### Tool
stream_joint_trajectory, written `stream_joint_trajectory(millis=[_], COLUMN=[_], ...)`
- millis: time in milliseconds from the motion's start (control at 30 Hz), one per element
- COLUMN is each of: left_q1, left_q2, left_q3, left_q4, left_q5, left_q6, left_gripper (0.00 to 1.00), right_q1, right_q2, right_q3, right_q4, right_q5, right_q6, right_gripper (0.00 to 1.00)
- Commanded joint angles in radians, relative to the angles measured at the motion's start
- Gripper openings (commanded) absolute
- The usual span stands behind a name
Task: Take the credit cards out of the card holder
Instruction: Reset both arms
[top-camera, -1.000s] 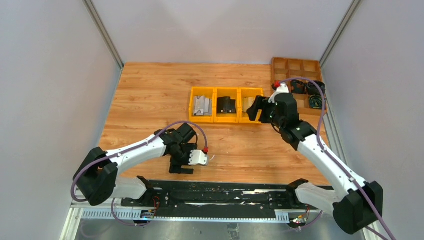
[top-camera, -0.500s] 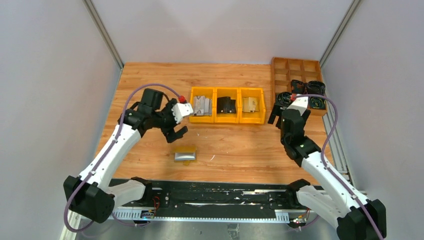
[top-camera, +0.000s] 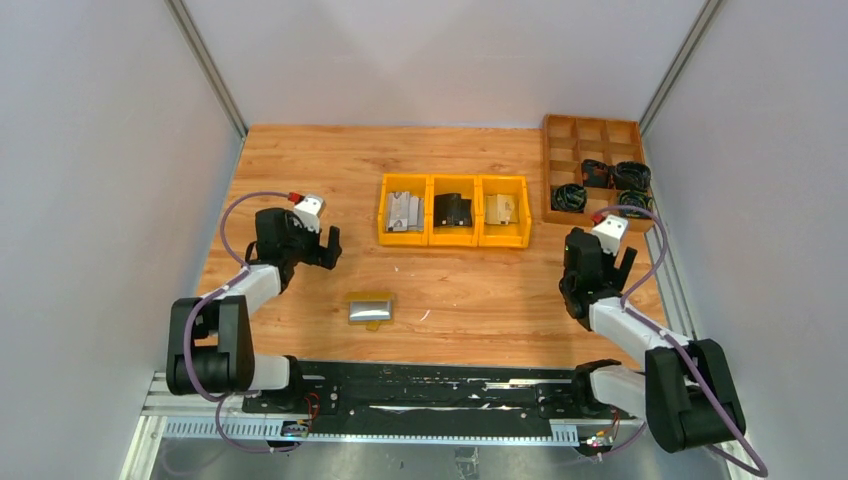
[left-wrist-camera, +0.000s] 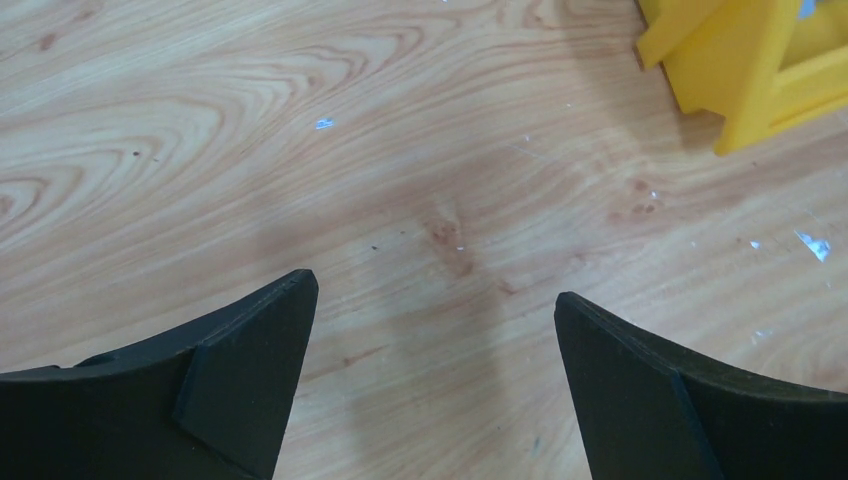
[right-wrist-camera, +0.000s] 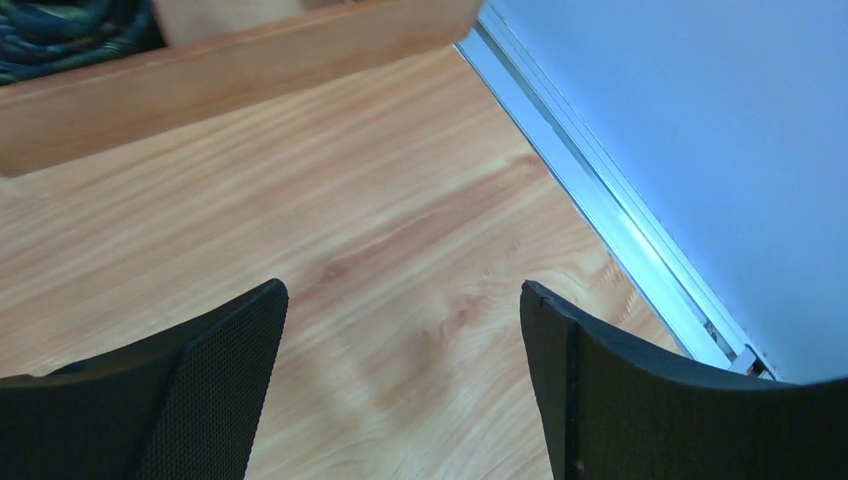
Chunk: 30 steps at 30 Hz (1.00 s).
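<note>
The card holder (top-camera: 370, 309) lies flat on the wooden table near the front, mustard-yellow cover with a silvery face up, nothing touching it. Silvery-grey credit cards (top-camera: 403, 211) rest in the left yellow bin, and a pale card (top-camera: 500, 208) lies in the right bin. My left gripper (top-camera: 328, 248) (left-wrist-camera: 432, 290) is open over bare wood, up and to the left of the holder, its arm folded back. By the table's right edge my right gripper (top-camera: 622, 264) (right-wrist-camera: 402, 290) is open and holds nothing.
Three joined yellow bins (top-camera: 429, 238) stand mid-table; the middle one holds a black block (top-camera: 453, 209). One bin corner (left-wrist-camera: 760, 70) shows in the left wrist view. A brown wooden divided tray (top-camera: 594, 133) (right-wrist-camera: 230, 80) with dark coiled items sits back right. A metal rail (right-wrist-camera: 620, 230) lines the right wall.
The left gripper opened, let go of the card holder near the front, swung up past the bins and folded back to the left. The right arm drew back from the right bin to the right edge.
</note>
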Motion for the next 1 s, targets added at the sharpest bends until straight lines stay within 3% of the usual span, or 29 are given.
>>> stream_joint_trajectory(millis=[0, 133, 233, 333, 433, 533, 633, 733, 967], left_q1=[0.02, 0.027, 0.027, 0.027, 0.023, 0.0, -0.01, -0.021, -0.021], left_q2=[0.016, 0.051, 0.029, -0.002, -0.027, 0.054, 0.002, 0.043, 0.029], left_q3=[-0.103, -0.189, -0.209, -0.287, -0.387, -0.452, -0.396, -0.397, -0.393], left_q4=[0.418, 0.663, 0.672, 0.797, 0.954, 1.162, 0.961, 1.033, 1.003], left_q5=[-0.043, -0.056, -0.085, -0.122, -0.233, -0.282, -0.3, -0.291, -0.279], left_q6=[-0.136, -0.214, -0.22, -0.235, -0.264, -0.271, -0.254, -0.253, -0.235], left_gripper=[1.0, 1.0, 1.0, 1.0, 1.0, 1.0, 1.0, 1.0, 1.0], right_q1=[-0.075, -0.101, -0.107, -0.107, -0.106, -0.111, -0.112, -0.121, -0.119], right_q2=[0.034, 0.075, 0.132, 0.209, 0.209, 0.302, 0.33, 0.315, 0.318], right_q3=[-0.091, -0.115, -0.125, -0.162, -0.198, -0.261, -0.16, -0.161, -0.169], right_q4=[0.233, 0.372, 0.486, 0.665, 0.715, 0.932, 0.768, 0.751, 0.776], right_q5=[0.017, -0.054, -0.127, -0.268, -0.413, -0.452, -0.407, -0.421, -0.424], right_q6=[-0.002, -0.073, -0.118, -0.199, -0.258, -0.282, -0.264, -0.258, -0.264], right_gripper=[0.89, 0.88, 0.86, 0.82, 0.87, 0.88, 0.91, 0.92, 0.93])
